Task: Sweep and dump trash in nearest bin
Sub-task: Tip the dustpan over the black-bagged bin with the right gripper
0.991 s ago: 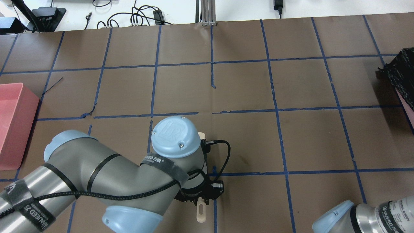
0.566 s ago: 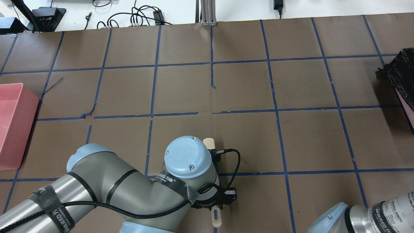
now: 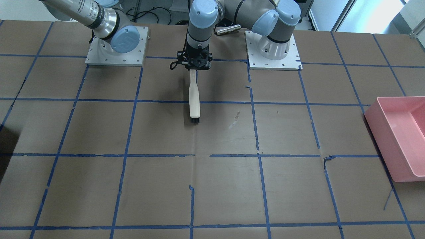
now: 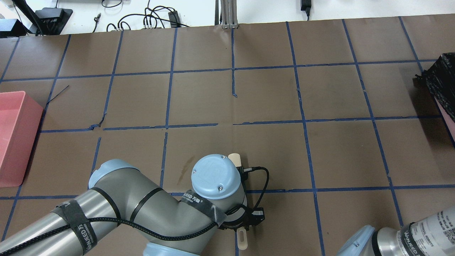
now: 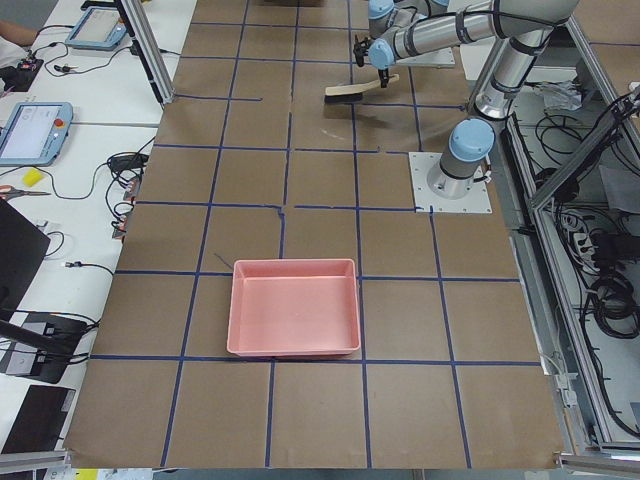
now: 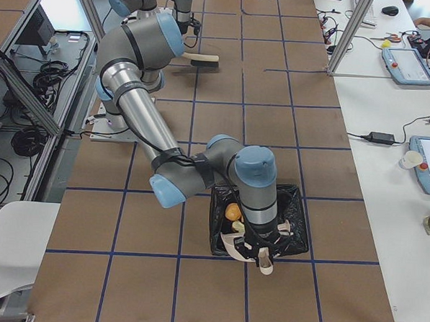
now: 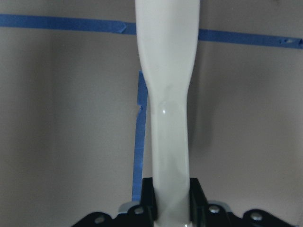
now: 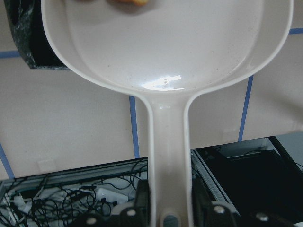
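Note:
My left gripper is shut on the cream handle of a brush with black bristles and holds it low over the table in front of the robot's base. The left wrist view shows the handle between its jaws. My right gripper is shut on the handle of a cream dustpan, held tilted over the black bin. An orange piece of trash lies at the dustpan's far edge over the bin, and shows in the right wrist view. Other trash pieces are hidden.
A pink bin stands at the table's end on my left side, and shows in the overhead view. The black bin is at the right end. The table is brown paper with blue tape lines.
My left arm has moved to the right and back toward the robot's base, carrying the brush with it. The right arm has shifted slightly at the frame's lower right.

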Robot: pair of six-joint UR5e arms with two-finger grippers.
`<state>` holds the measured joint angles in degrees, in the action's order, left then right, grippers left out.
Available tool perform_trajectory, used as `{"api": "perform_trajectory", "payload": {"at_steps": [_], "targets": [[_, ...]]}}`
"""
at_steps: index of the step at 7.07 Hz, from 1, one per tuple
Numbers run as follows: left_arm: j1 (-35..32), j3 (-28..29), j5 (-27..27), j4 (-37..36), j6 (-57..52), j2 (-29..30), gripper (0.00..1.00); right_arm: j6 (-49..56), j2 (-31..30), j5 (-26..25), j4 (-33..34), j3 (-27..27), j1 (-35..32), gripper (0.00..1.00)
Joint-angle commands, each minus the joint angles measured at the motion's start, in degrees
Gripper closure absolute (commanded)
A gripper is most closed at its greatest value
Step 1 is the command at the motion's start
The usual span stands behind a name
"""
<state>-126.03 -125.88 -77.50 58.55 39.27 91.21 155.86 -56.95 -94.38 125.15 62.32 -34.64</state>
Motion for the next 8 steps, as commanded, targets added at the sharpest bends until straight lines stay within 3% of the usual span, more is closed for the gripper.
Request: {"api": "perform_trajectory", "payload": {"at_steps": [1, 2, 4, 5, 7, 8], "targets": [[-0.44, -0.15, -0.8, -0.01, -1.12, 0.02, 1.0, 0.42, -4.72, -0.02, -5.05, 0.35, -0.95, 0.98], [-0.44, -0.24, -1.15, -0.01, -1.65, -0.07, 1.0, -1.5, -8.93, 3.38, -15.36, 0.61, -1.39, 0.97], [-0.44, -1.11, -2.21, 0.07, -2.36, -0.86, 1.0, -10.35, -14.58, 7.86, -28.06, 4.1, -1.65, 0.97], [-0.44, -2.25, -2.13, -0.01, -2.01, -0.51, 1.0, -15.01, -16.86, 13.81, -30.99, 9.18, -1.65, 0.97], [-0.44, -1.82, -1.95, -0.19, -1.57, -0.07, 1.0, -29.14, -23.0, 14.75, -30.07, 20.95, -2.61, 0.97], [-0.44, -1.82, -1.86, -0.1, -1.48, 0.02, 0.96, -34.95, -23.9, 14.84, -29.8, 23.62, -5.49, 0.97]]}}
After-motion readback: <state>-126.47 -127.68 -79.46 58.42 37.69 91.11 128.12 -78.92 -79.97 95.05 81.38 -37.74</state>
